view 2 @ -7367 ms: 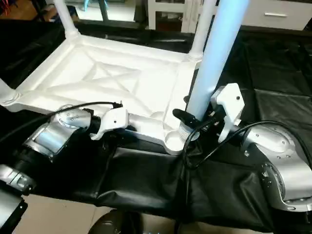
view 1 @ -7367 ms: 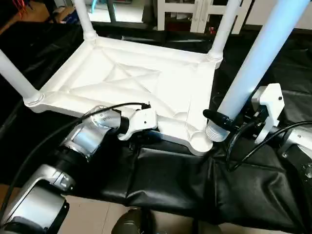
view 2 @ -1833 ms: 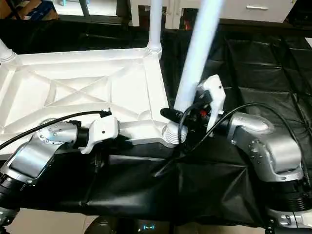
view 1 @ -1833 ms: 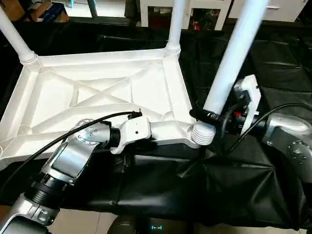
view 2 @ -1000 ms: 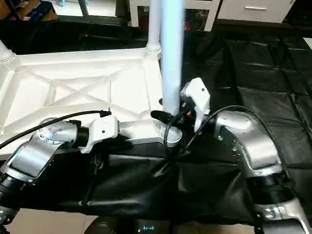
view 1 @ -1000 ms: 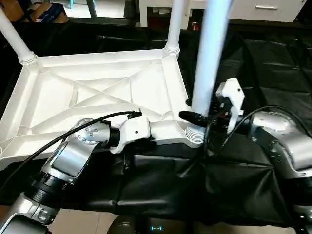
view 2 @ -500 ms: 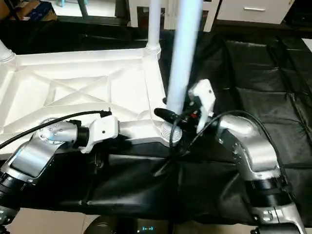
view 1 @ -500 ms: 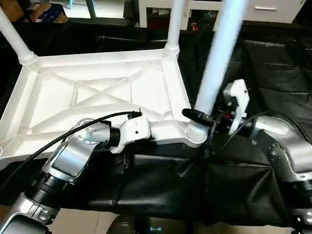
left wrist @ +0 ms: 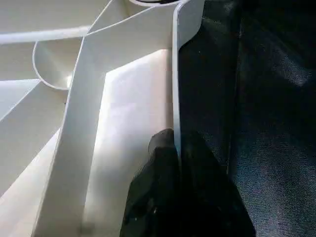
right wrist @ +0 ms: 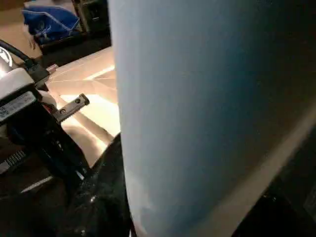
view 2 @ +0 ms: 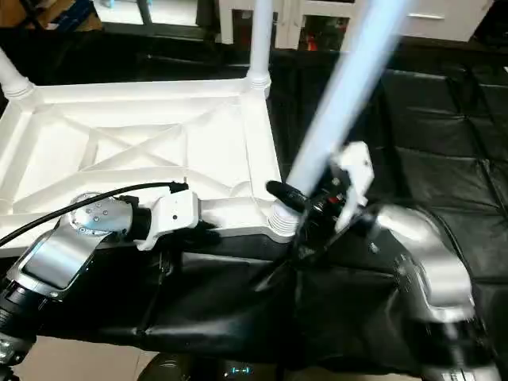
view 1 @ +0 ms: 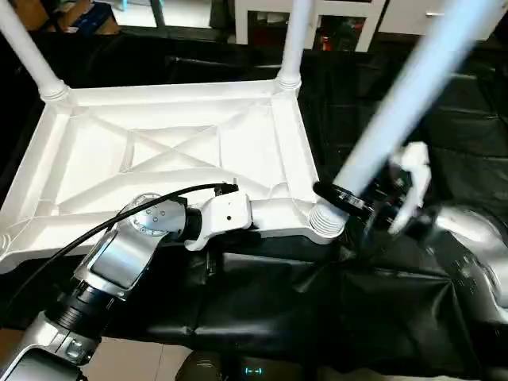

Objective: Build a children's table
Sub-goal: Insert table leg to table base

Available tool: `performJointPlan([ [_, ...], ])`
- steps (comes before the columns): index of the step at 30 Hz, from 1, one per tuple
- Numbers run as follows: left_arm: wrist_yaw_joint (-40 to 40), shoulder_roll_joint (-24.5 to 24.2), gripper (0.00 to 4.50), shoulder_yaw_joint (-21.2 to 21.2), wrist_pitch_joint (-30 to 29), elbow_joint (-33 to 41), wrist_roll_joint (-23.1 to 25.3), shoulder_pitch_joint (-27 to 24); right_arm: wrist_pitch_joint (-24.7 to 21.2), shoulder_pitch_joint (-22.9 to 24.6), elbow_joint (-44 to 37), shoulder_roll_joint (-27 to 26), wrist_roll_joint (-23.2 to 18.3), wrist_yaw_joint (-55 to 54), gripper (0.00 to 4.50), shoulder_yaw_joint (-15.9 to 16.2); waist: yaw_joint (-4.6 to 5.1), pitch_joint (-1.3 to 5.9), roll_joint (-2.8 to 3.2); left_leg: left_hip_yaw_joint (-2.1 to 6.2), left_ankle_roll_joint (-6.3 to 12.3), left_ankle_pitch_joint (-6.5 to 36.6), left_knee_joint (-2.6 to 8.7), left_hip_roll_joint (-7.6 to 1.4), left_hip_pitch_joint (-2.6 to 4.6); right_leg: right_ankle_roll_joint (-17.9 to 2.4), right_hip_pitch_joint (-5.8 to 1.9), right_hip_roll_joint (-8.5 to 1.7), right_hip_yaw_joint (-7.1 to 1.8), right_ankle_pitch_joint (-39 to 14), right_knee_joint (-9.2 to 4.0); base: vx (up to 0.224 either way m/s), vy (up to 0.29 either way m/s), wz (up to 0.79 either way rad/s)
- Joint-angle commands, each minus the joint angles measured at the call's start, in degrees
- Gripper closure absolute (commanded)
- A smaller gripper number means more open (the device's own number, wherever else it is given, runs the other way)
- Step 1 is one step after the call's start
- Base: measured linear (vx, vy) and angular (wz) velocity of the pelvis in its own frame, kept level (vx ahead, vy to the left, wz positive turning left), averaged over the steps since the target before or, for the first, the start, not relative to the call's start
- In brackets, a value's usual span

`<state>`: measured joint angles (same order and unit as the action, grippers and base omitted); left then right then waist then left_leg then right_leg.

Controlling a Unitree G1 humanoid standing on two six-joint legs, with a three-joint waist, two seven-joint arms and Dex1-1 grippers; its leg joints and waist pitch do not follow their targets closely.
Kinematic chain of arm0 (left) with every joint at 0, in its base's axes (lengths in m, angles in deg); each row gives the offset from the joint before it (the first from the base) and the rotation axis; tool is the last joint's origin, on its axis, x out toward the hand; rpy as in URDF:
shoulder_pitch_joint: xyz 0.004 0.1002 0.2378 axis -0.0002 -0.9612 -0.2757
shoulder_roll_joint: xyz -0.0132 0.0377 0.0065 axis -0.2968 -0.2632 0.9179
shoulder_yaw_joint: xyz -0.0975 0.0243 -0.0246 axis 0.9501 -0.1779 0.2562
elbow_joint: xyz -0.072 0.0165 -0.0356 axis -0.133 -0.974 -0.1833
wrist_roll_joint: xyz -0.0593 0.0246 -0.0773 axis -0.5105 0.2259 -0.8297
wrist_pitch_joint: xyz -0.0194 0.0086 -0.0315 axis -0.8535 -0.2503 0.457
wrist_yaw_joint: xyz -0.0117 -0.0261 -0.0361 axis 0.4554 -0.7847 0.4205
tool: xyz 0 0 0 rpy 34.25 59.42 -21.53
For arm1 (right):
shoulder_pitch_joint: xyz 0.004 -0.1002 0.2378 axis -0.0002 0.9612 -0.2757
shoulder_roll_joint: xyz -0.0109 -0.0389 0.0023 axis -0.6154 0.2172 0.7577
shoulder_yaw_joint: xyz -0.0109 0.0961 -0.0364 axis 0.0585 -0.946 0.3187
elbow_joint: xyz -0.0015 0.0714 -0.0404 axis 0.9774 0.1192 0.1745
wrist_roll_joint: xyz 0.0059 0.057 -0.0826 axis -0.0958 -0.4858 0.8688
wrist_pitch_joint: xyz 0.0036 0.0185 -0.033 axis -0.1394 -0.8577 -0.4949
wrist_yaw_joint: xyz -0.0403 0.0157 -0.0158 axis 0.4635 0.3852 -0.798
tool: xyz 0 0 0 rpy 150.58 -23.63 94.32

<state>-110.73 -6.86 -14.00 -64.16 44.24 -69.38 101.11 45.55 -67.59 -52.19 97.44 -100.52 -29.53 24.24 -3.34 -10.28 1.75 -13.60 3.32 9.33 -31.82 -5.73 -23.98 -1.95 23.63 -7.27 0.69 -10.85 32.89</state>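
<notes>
My right tool (view 1: pixel 343 198) gripped the tilted leg (view 1: pixel 397 103); it could jam in the socket (view 1: pixel 325 222) while my left tool (left wrist: pixel 177 163) clamped the top's rim (left wrist: pixel 176 74).

- A black quilted cover (view 1: pixel 262 309) is lying spread under the work, creasing into folds near the front edge.
- White furniture (view 1: pixel 262 20) is standing at the back.
- A blue bag (right wrist: pixel 52 22) is sitting on the floor.
</notes>
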Motion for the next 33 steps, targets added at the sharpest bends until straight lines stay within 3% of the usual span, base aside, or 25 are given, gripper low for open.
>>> performJointPlan([
  [1, 0.86, -0.28, 4.5, -2.31, -1.36, -3.14, 1.93, -2.41, -1.78, 2.91, 1.72, 1.35, 2.08, -0.78, 2.64, -0.9, 0.6, 3.2, -0.7, 3.8, 0.25, 15.22, 5.33, -7.23, 3.6, -8.29, -0.28, -2.36, -1.78, -8.15, -3.22, 0.0, 0.0, 0.0],
  [4, 1.12, -0.08, 4.5, -2.41, -1.44, -3.31, 1.96, -2.28, -1.34, 5.37, -0.33, 0.98, 2.03, -1.67, 2.64, -1.33, 0.61, 3.07, -0.71, 3.86, -0.11, 16.26, 5.45, -7.27, 3.62, -8.03, -0.19, -2.36, -1.81, -9.69, -3.39, 0.0, 0.0, 0.0],
  [6, 1.22, -0.05, 4.5, -2.47, -1.49, -3.33, 1.93, -2.25, -1.17, 6.48, -1.4, 0.92, 2.03, -2.05, 2.64, -1.32, 0.38, 3.01, -0.71, 3.57, -0.76, 17.01, 5.4, -7.32, 4.24, -7.43, 0.27, -2.11, -2.0, -8.91, -3.55, 0.0, 0.0, 0.0],
  [8, 1.25, -0.06, 4.5, -2.5, -1.46, -3.36, 1.94, -2.29, -1.18, 7.16, -2.12, 0.99, 2.07, -2.09, 2.64, -1.13, 0.45, 3.06, -0.62, 3.71, -1.01, 16.78, 5.54, -7.26, 4.01, -7.56, -0.06, -2.14, -1.87, -7.95, -3.38, 0.0, 0.0, 0.0],
  [11, 1.41, -0.12, 4.5, -2.54, -1.36, -3.53, 2.03, -2.39, -0.18, 9.23, -4.42, 1.65, 3.44, -1.94, 2.64, 0.9, 0.39, 2.9, -0.64, 3.7, -1.12, 16.78, 5.63, -7.28, 4.07, -7.48, -0.11, -2.16, -1.87, -7.51, -3.42, 0.0, 0.0, 0.0],
  [14, 1.58, -0.06, 4.5, -2.61, -1.49, -3.67, 1.98, -2.24, 0.7, 10.21, -5.77, 2.44, 5.11, -1.42, 2.64, 3.11, 0.42, 2.74, -0.71, 3.89, -1.75, 18.8, 5.83, -7.32, 4.05, -7.01, -0.4, -2.43, -1.96, -10.74, -3.76, 0.0, 0.0, 0.0],
  [16, 1.72, -0.07, 4.5, -2.71, -1.55, -3.73, 1.98, -2.14, 1.37, 10.65, -6.13, 2.53, 5.77, -1.18, 2.64, 3.94, 0.37, 2.69, -0.64, 3.89, -2.26, 19.59, 5.86, -7.41, 4.36, -6.75, -0.18, -2.46, -2.08, -11.85, -3.97, 0.0, 0.0, 0.0],
  [20, 1.88, -0.03, 4.5, -2.72, -1.64, -3.88, 1.98, -1.97, 1.86, 11.11, -6.45, 2.45, 6.02, -1.18, 2.64, 4.57, 0.46, 2.72, -0.64, 4.06, -2.1, 18.98, 5.89, -7.39, 4.0, -6.97, -0.52, -2.49, -2.03, -10.73, -3.8, 0.0, 0.0, 0.0],
  [25, 2.0, -0.13, 4.5, -2.81, -1.65, -4.02, 2.07, -1.87, 2.46, 11.84, -6.77, 2.75, 6.7, -1.16, 2.64, 5.42, 0.47, 2.6, -0.66, 4.15, -2.25, 20.03, 6.01, -7.46, 4.05, -6.67, -0.46, -2.54, -2.07, -12.23, -3.98, 0.0, 0.0, 0.0],
  [33, 2.22, -0.1, 4.5, -2.9, -1.68, -4.02, 2.1, -2.0, 2.81, 13.46, -6.76, 2.09, 7.12, -1.8, 2.64, 6.05, 0.5, 2.63, -0.64, 4.03, -1.56, 18.38, 5.98, -7.44, 4.05, -6.97, -0.66, -2.5, -2.01, -9.21, -3.85, 0.0, 0.0, 0.0],
])
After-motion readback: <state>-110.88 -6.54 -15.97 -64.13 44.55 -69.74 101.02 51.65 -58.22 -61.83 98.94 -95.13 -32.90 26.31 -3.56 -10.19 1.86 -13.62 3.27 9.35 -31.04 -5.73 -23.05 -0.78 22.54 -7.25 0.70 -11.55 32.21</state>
